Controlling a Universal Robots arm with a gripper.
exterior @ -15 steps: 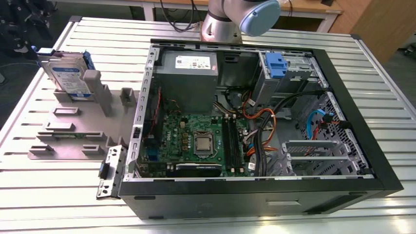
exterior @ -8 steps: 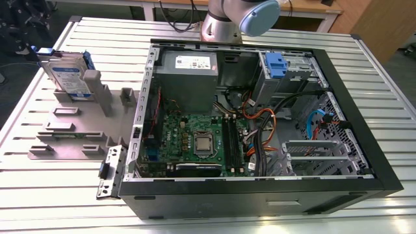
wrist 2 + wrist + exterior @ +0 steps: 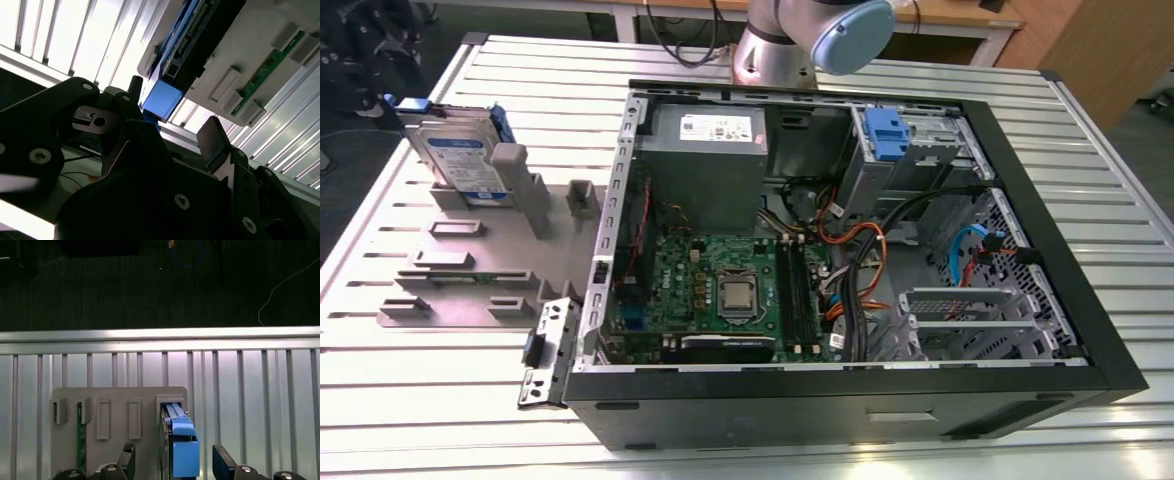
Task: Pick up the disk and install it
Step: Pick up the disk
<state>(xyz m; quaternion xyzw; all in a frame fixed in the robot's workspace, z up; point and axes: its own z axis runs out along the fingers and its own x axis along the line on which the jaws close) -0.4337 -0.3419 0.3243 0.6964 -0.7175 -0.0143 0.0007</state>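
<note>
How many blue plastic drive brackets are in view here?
2: one frames the silver-grey labelled disk standing in the grey slotted holder; one bare blue clip sits in the open black computer case. Others may be hidden.

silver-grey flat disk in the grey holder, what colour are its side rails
Bright blue plastic side rails, clearest in the first wrist view.

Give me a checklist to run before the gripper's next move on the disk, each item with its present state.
1. Gripper open: ok, jaws stand apart in both wrist views.
2. Disk seated in the grey holder: ok, standing on edge in an end slot.
3. Disk between the fingers: ok, its blue end lies in the gap.
4. Disk gripped: not ok, space shows on both sides of it.
5. Computer case open: ok, its side is off.
6. Room for the disk inside: cannot tell; a blue clip sits in the case's corner cage.
</note>
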